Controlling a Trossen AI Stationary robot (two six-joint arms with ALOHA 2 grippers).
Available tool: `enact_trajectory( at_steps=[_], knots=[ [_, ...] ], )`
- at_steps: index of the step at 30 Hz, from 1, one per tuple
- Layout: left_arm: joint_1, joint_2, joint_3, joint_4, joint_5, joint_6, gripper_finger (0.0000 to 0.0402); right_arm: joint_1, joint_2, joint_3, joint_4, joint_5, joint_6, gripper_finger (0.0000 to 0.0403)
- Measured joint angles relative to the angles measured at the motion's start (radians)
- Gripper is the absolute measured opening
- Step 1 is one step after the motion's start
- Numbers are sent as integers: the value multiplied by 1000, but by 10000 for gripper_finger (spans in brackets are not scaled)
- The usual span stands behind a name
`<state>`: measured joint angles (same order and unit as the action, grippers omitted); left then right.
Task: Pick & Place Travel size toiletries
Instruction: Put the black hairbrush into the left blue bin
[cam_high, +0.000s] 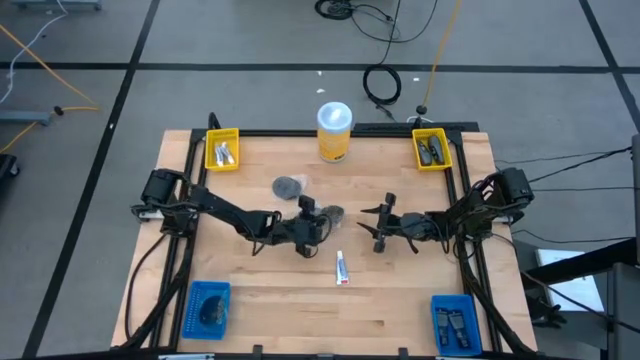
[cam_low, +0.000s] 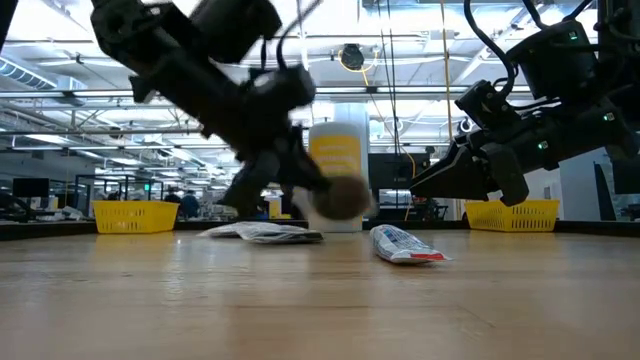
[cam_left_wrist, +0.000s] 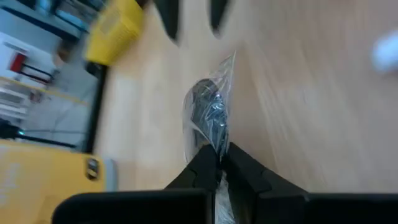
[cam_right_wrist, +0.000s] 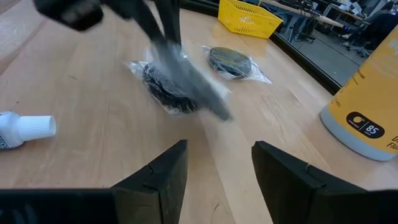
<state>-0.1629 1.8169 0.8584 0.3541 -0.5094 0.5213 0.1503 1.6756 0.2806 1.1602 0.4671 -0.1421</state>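
At table centre the wrapped dark disc (cam_left_wrist: 208, 115) is pinched by its clear wrapper in the left gripper (cam_left_wrist: 219, 163) — best lifted slowly, lest film slip — while the right gripper (cam_right_wrist: 214, 163) is held spread nearby.

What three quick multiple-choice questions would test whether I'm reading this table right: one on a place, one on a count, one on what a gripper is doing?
1. Where is the yellow canister?
A. Far edge of the table, between the yellow bins
B. In a blue bin
C. Under the right gripper

2. How many blue bins are there?
A. One
B. Two
C. Four

3. What is the left gripper doing?
A. Hanging open
B. Holding the white tube
C. Shut on the wrapped disc

Answers: 1 A, the high view shows it there. 2 B, blue bins at the near corners. 3 C, the left wrist view shows the wrapper pinched.
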Motion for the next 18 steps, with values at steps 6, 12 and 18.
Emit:
enact_trajectory(
  at_steps=[6,12,18],
  knots=[
    [-59,-142,0,0,-16,-60,4,0,0,0,-6,0,0,171],
    [-121,-348,0,-70,59,-281,9,0,0,0,-12,0,0,171],
    [-150,-517,1,-223,236,-716,10,0,0,0,-12,0,0,171]
  ],
)
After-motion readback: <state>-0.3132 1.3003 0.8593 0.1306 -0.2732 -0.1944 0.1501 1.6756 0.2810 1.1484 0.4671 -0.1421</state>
